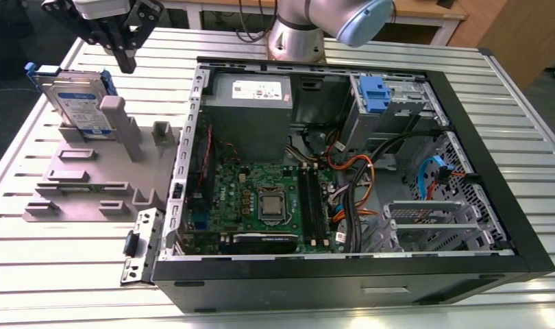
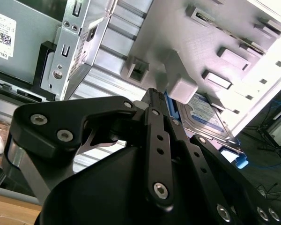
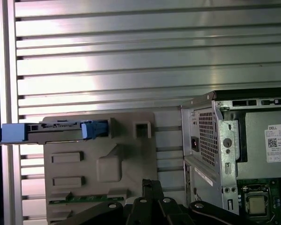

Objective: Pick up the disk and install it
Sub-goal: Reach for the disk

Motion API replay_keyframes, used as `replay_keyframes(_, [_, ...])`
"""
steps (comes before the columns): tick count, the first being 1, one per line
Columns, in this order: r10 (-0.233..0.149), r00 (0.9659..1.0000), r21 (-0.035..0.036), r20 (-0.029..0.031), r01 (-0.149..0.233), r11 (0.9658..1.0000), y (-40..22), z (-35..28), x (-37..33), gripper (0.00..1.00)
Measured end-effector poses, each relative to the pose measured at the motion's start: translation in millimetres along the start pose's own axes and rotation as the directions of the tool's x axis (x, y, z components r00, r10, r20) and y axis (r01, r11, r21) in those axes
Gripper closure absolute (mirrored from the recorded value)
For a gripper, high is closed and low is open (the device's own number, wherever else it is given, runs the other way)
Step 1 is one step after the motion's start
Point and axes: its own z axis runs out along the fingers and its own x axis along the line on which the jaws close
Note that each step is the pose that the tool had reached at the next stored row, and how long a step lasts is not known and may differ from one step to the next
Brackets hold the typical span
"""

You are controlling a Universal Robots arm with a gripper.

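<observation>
The disk is a silver hard drive with a white-and-blue label in a blue carrier. It stands on edge in a slot at the far end of a grey fixture, at the exterior view's left. In the first wrist view the disk appears edge-on from above, and in the second wrist view the disk leans behind a grey post. My gripper hangs above the table just beyond the disk, towards the exterior view's right, touching nothing. Its black fingers lie together, holding nothing; the same gripper hovers over the fixture.
An open computer case lies on the slatted metal table, right of the fixture. Inside are a grey power-supply box, a motherboard, cables, and a blue bracket in the drive bay. The arm's base stands behind the case.
</observation>
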Motion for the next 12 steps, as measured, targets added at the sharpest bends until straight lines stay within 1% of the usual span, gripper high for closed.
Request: replay_keyframes(12, [0.0, 1.0, 0.0001, -0.0016, 0.0, 1.0, -0.4, 0.2, 4.7, 0.89])
